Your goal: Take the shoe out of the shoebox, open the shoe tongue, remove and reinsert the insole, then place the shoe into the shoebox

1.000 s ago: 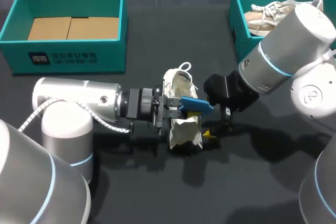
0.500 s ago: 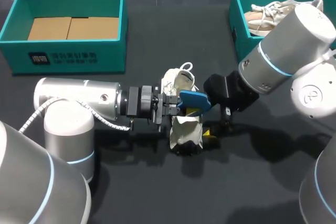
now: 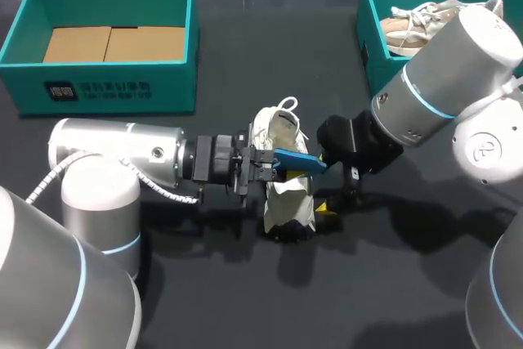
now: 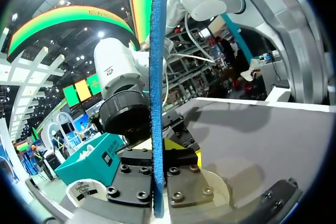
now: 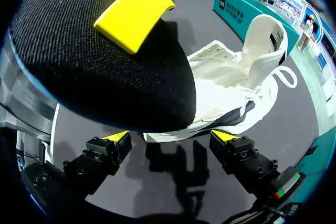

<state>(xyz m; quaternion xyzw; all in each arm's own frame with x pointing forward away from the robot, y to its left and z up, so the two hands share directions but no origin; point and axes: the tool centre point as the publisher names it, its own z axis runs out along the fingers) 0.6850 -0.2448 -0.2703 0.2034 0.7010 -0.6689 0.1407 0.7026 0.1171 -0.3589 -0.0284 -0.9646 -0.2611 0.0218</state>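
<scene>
Between the fingers of the left gripper (image 3: 263,161): a blue insole (image 3: 299,160) is being held over the white shoe (image 3: 288,202).
Left jaws are clamping the insole from both sides, with one yellow fingertip (image 5: 134,12) pressing on its dark underside. In the left wrist view the insole is standing edge-on between the fingers and running out ahead of them. The shoe is lying on the table (image 3: 245,300) just under and ahead of the left jaws. The right gripper (image 5: 170,139) is hovering at the shoe's opposite side, jaws standing apart and gripping nothing, with the shoe lying just ahead of its tips. Two teal boxes are sitting well apart from both jaws, one (image 3: 98,87) lined with cardboard, the other (image 3: 374,38) holding a second shoe (image 3: 413,26).
</scene>
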